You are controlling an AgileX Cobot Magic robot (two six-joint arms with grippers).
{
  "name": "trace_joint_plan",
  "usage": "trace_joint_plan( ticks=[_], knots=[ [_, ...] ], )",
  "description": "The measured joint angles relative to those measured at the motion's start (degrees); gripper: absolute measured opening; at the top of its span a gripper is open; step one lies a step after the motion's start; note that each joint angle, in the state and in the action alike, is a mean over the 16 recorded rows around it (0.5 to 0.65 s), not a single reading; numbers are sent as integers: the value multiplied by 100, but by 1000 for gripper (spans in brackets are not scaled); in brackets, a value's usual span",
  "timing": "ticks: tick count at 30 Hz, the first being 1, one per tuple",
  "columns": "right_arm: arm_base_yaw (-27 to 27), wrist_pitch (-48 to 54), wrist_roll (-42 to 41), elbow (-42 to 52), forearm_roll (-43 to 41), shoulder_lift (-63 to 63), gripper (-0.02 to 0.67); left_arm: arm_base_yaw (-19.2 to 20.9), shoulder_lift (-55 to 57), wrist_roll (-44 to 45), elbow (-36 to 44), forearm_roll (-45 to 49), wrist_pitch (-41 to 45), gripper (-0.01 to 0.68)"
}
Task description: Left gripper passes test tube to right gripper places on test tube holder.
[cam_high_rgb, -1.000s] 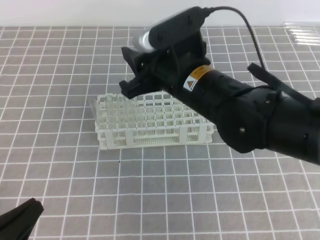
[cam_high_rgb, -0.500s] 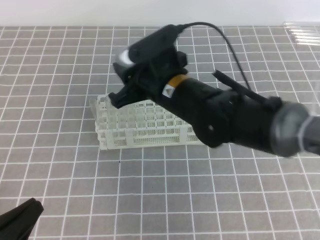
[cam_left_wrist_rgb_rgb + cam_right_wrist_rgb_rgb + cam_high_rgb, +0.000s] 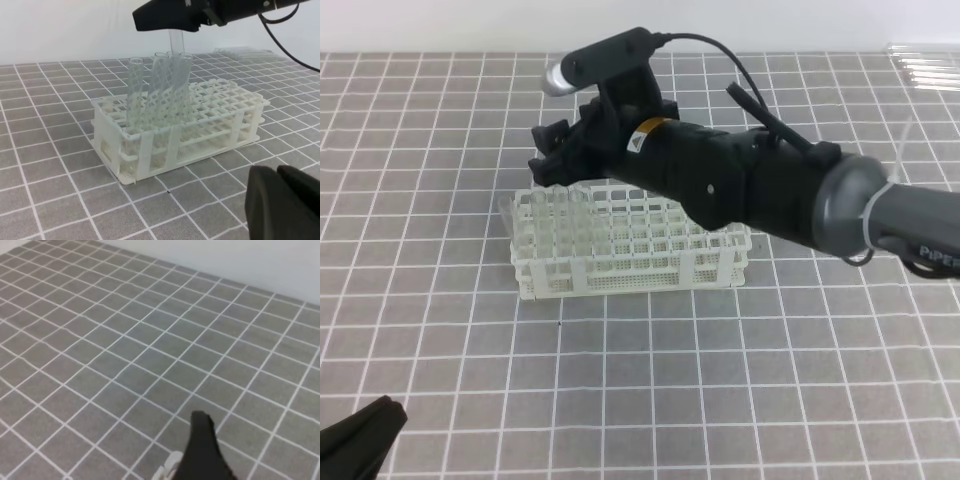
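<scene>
The white test tube holder [image 3: 630, 243] stands mid-table. My right gripper [image 3: 550, 163], black with a silver cylinder on top, hovers above the holder's far left part. In the left wrist view that right gripper [image 3: 172, 24] is shut on a clear test tube [image 3: 176, 39], which hangs upright with its lower end among the other tubes [image 3: 135, 92] standing in the holder [image 3: 225, 107]. My left gripper [image 3: 355, 437] rests low at the front left corner, far from the holder. Only its dark fingers [image 3: 282, 205] show, and the gap between them is hidden.
Several spare clear tubes [image 3: 925, 62] lie at the table's far right back edge. The right arm's grey link [image 3: 880, 215] stretches out to the right of the holder. The right wrist view shows grey gridded mat [image 3: 125, 340] and one black finger [image 3: 205, 452].
The right gripper has swung left and back, from above the holder's middle to its far left part, and the arm has stretched out flatter. The left gripper has stayed put.
</scene>
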Motion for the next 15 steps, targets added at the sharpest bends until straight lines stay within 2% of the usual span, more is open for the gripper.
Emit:
trace_joint_plan(
  ticks=[15],
  knots=[
    [-219,229,1,-256,106,318,433,0,0,1,0,0,3,-1]
  ],
)
